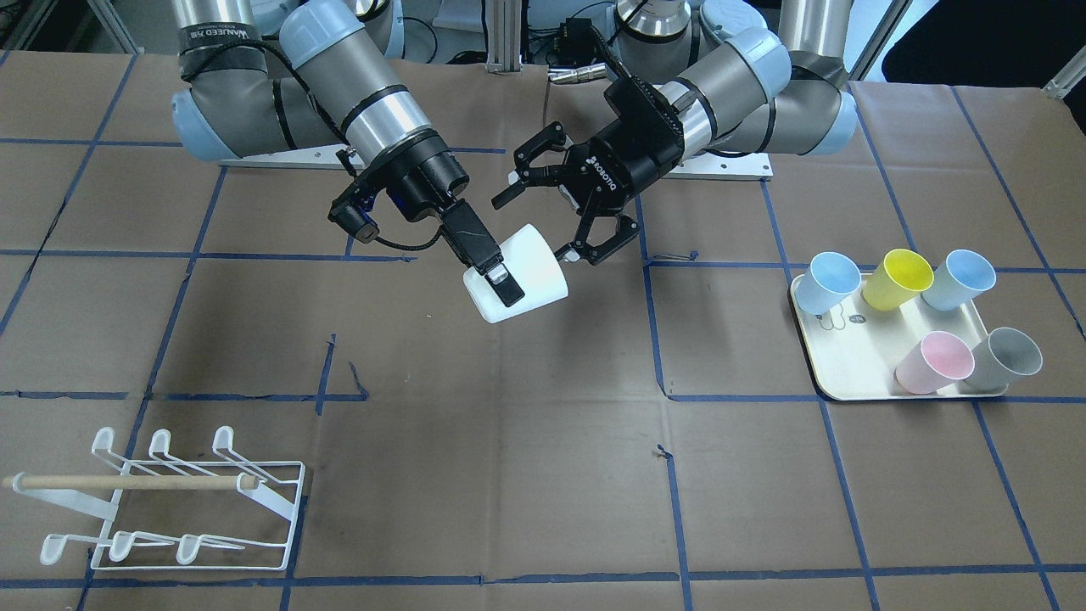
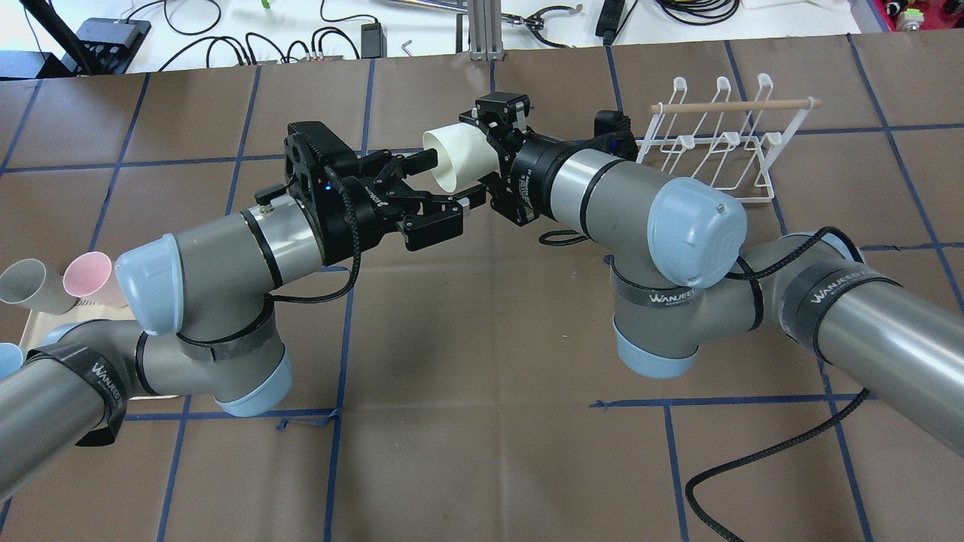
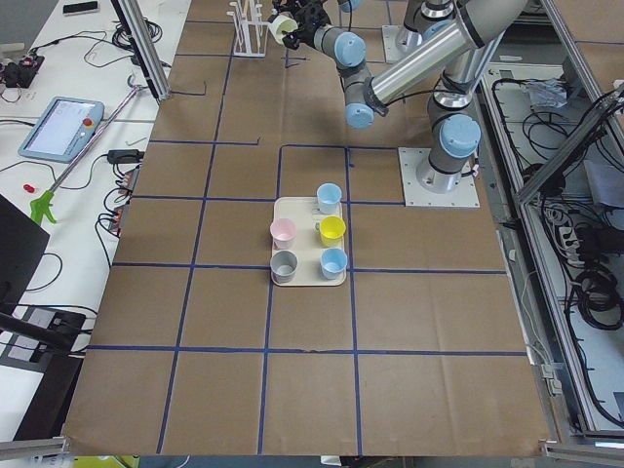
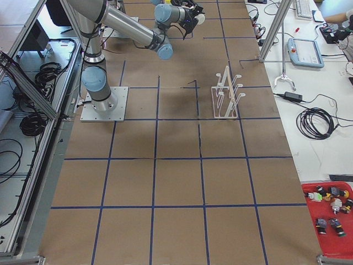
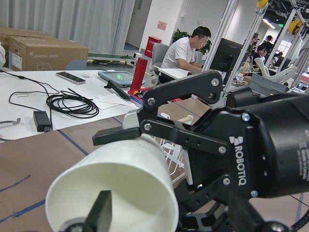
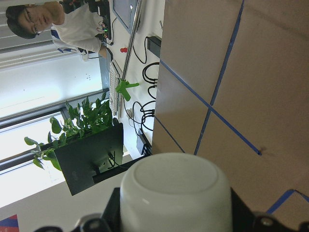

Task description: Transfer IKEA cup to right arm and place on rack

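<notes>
The IKEA cup (image 1: 530, 271), plain white, hung in the air over the middle of the tabletop (image 1: 526, 475), lying on its side. The right gripper (image 1: 502, 280) had it clenched. The front-facing view showed one of its black fingers (image 1: 507, 290) pressed across the cup's outer wall near the base, with the other hidden behind the cup.

The left gripper (image 1: 534, 225) faced the cup's wide end with its fingers released and spread wide, one on each side of the rim. Neither the front-facing view nor the overhead view settled whether a fingertip touched the rim.

The wrist views each showed an end the other did not. The left wrist view looked straight into the open mouth, with a black finger of the Robotiq-marked gripper lying along the cup's upper side. The right wrist view showed only the closed round base.

The rack (image 1: 254, 463) stood on the tabletop on the robot's right, well apart from both grippers, with its pale dowel (image 1: 127, 482) lying across it.

On the robot's left sat a cream tray (image 1: 848, 356) with five cups (image 1: 895, 278): two blue, one yellow, one pink and one grey. The exterior left view showed all five from above. In the overhead view the left arm hid most of them, and only the grey, the pink and a sliver of blue peeked out at the edge.
</notes>
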Controlling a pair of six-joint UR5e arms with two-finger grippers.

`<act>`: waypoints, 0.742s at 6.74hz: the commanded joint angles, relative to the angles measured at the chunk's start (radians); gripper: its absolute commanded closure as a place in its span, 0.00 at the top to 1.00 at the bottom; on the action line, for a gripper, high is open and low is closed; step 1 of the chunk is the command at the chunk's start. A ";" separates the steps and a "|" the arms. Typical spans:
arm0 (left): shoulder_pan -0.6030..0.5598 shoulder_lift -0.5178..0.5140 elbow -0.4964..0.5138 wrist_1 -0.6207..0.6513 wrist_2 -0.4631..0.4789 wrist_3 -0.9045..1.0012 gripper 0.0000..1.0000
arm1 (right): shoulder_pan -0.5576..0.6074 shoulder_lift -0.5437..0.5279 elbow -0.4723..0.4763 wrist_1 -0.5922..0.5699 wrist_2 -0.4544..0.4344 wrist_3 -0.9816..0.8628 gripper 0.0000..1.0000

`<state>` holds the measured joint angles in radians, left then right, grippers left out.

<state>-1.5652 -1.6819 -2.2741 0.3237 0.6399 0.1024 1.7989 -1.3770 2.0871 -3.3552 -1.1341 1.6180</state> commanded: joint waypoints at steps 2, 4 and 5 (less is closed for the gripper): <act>0.107 0.072 -0.034 -0.018 0.011 0.000 0.98 | -0.086 0.048 -0.068 -0.026 0.000 -0.035 0.27; 0.168 0.076 -0.006 -0.151 0.121 0.003 0.98 | -0.162 0.076 -0.110 -0.030 -0.006 -0.294 0.18; 0.148 0.065 0.058 -0.281 0.364 0.003 0.98 | -0.183 0.117 -0.139 -0.030 -0.012 -0.460 0.14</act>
<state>-1.4120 -1.6110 -2.2693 0.1697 0.7960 0.1049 1.6453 -1.2971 1.9777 -3.3845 -1.1398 1.3302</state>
